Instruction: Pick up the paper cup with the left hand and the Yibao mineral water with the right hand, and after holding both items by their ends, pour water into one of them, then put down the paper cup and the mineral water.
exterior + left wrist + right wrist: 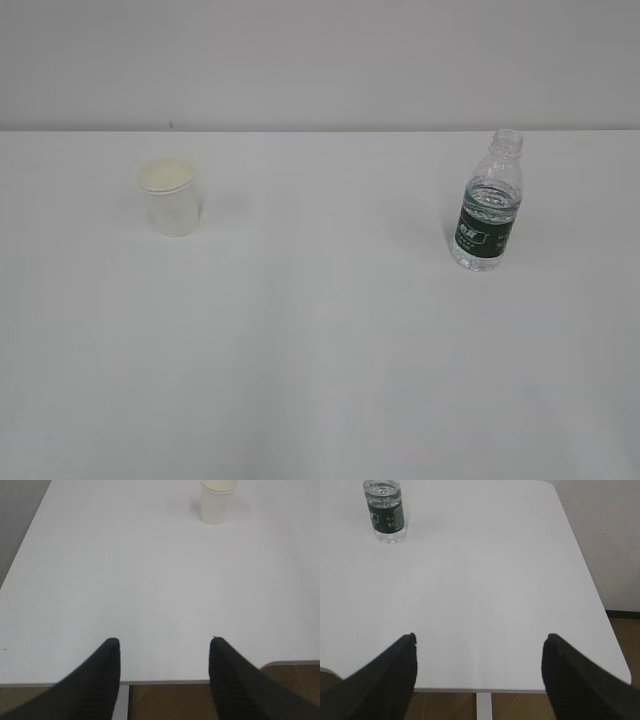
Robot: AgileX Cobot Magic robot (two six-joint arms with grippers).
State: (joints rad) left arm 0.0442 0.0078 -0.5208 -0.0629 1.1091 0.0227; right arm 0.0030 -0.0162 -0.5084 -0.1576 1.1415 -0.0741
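Cup [171,196] upright on the white counter [320,340], left side, toward the far edge. Rim up, nothing touching it. Inside looks cream; contents can't tell.

Bottle [489,203] upright on the right side, also toward the far edge, well apart from the cup. Neck has no cap, dark green label round the middle, water [493,199] level sits just above the label.

Neither arm shows in the exterior view.

Left wrist view: left hand [164,652] hangs over the counter's near edge, fingers [102,672] spread, nothing between them. Cup [218,502] is far ahead, slightly right of centre, near the far edge. Brown floor [170,700] visible below the counter's edge.

Right wrist view: right hand [479,647] also over the near edge, close to the near right corner, fingers [395,672] spread wide, gripping nothing. Bottle [385,511] far ahead and off to the left.
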